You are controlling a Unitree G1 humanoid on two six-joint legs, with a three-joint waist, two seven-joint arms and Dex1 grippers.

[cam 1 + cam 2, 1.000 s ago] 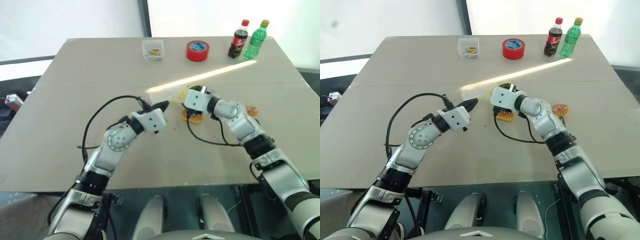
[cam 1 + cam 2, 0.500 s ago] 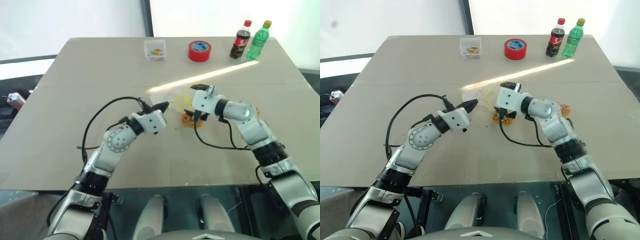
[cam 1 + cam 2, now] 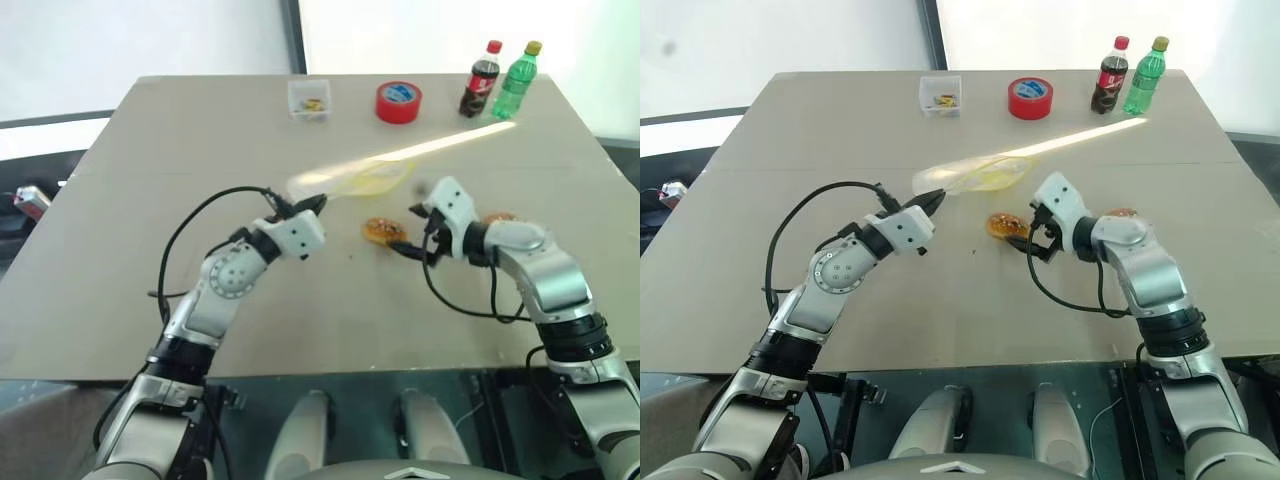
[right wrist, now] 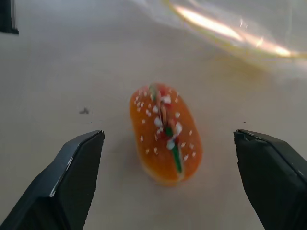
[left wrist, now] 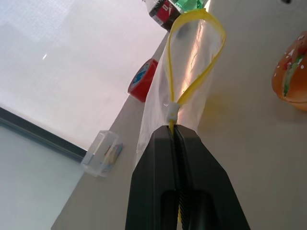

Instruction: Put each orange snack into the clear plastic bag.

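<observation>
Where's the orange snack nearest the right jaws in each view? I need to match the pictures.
Left eye: orange snack, table centre.
Right eye, left of the right gripper.
Left wrist, right edge.
Right wrist, centre, between open jaws.
Shared landmark: clear plastic bag.

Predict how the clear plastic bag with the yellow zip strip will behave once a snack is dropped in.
The clear plastic bag with the yellow zip strip probably sags: it looks thin and crinkly. Pinched at one end by the left tool, its mouth loop may collapse. It likely slides easily on the smooth table.
</observation>
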